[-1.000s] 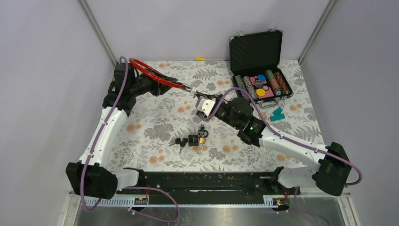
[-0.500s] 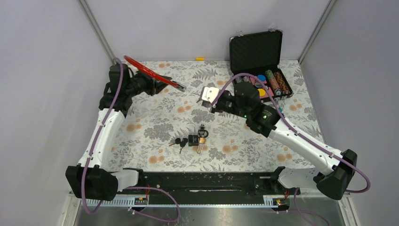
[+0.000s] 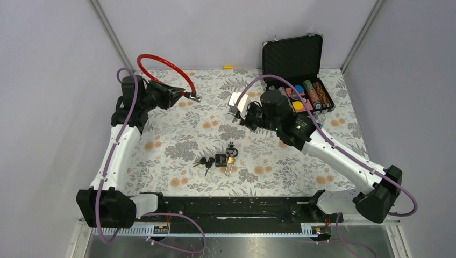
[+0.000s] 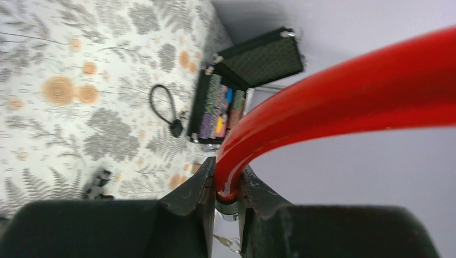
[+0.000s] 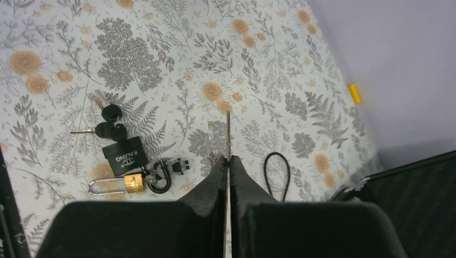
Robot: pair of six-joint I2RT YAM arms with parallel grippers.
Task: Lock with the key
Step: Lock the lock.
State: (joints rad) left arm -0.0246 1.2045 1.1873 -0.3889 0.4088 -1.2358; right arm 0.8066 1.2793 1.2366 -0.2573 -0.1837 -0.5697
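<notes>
Top external view shows the keys (image 3: 206, 162) lying on the table (image 3: 177, 145), nearward and between the left gripper (image 3: 182, 94), clamped on the red cable lock (image 3: 161, 62), and the right gripper (image 3: 246, 110), pinching a thin key.

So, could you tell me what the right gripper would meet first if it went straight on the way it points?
Probably the flowered tablecloth: the right gripper, shut on a thin flat key, tilts down at bare cloth; depth is unclear.
</notes>
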